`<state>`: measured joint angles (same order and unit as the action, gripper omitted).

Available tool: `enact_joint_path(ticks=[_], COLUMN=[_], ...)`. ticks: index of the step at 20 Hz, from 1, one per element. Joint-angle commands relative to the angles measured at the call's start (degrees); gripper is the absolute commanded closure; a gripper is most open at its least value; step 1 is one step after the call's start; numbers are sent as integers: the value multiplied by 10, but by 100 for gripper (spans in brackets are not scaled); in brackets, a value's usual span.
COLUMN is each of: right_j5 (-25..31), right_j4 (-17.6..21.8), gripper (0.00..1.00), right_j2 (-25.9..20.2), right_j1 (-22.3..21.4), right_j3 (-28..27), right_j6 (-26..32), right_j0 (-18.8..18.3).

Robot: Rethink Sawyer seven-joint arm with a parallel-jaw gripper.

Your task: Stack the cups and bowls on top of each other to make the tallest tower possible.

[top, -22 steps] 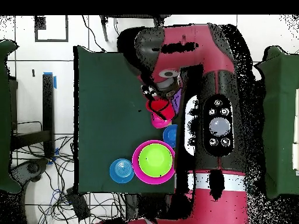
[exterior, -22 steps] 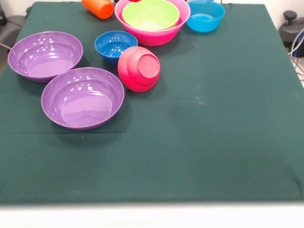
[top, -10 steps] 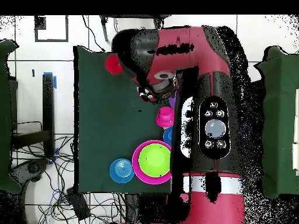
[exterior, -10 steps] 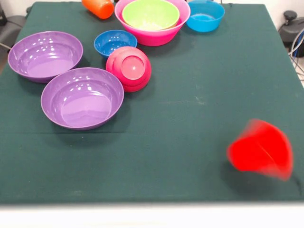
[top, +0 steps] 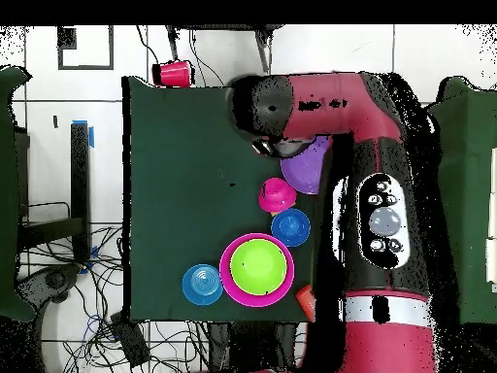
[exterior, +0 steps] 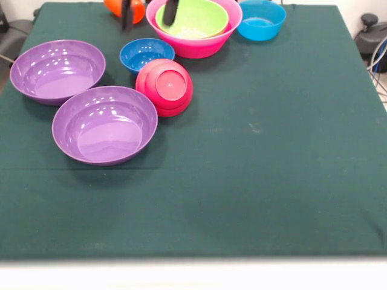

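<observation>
Tool (exterior: 148, 12) at 12 o'clock edge, fingers (exterior: 171, 12) apart, empty. Crimson bowl (exterior: 165, 87) inverted on table (exterior: 272, 169). Red cup (top: 175, 73) lies off the table's edge.

Front view: the gripper (exterior: 147, 13) is showing only two dark finger tips at the top edge, standing apart; everything above them is being cut off. The orange cup (exterior: 125, 8) is being cropped by the same edge and partly covered by one tip. The pink bowl (exterior: 196, 43) is losing its far rim to the edge.

Overhead view: the arm (top: 320, 107) is covering most of one purple bowl (top: 309, 165); the second purple bowl is not showing at all. The orange cup is appearing only as a sliver beside the arm. The red cup (top: 175, 72) is lying past the table's edge, too small for its attitude to be judged.
</observation>
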<state>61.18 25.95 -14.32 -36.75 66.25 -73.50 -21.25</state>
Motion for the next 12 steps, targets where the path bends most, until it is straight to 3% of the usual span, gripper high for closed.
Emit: enact_joint_path(ticks=[1, 4, 12], right_j5=[-262, -309, -325], right_j4=[29, 29, 21], gripper=[0, 0, 0], right_j2=[-58, -70, -71], right_j1=[54, 62, 81], right_j3=[132, 149, 165], right_j6=[13, 25, 30], right_j0=[-62, -78, -91])
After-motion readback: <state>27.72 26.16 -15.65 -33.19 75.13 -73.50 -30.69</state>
